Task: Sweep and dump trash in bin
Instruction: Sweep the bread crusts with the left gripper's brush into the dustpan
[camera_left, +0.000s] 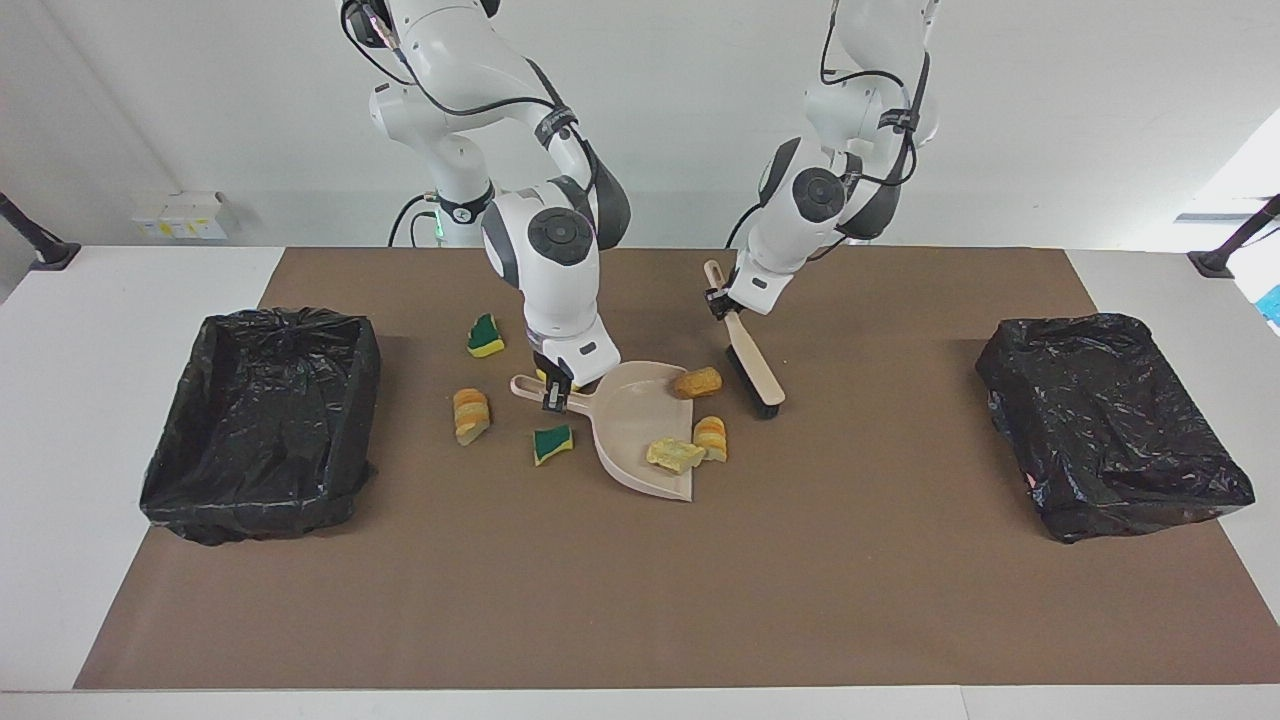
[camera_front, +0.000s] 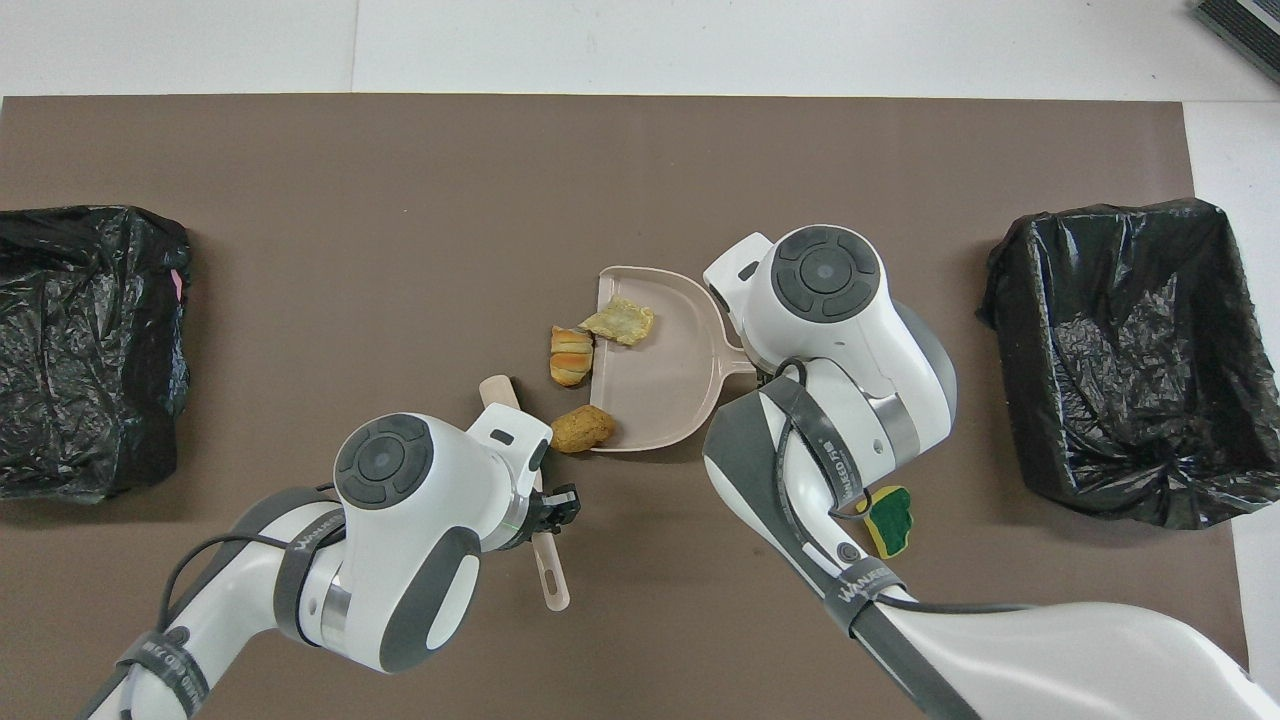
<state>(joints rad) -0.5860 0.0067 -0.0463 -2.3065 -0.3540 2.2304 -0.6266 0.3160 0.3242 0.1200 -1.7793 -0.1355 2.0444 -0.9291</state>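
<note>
Brown matting (camera_left: 640, 600) covers the white table (camera_left: 120, 600), a bare stretch filling the lower part of the facing view. At mid-frame in that view the beige dustpan (camera_left: 630, 440) lies flat, a pale yellow scrap (camera_left: 675, 455) on its open edge and a striped bread lump (camera_left: 711, 437) touching it just off the pan. A round tan lump (camera_left: 697, 381) sits at the pan's rim higher up. Beside the pan toward the frame's left lie a green-and-yellow sponge piece (camera_left: 552, 442), an orange lump (camera_left: 470, 414) and, higher, another sponge piece (camera_left: 486, 336). Black-lined bins stand at mid-left (camera_left: 260, 430) and mid-right (camera_left: 1110, 425). The right gripper (camera_left: 556, 393) pinches the dustpan's handle. The left gripper (camera_left: 722, 305), pressed tight on the beige brush (camera_left: 752, 365), holds it slanted, bristles down beside the round lump.
</note>
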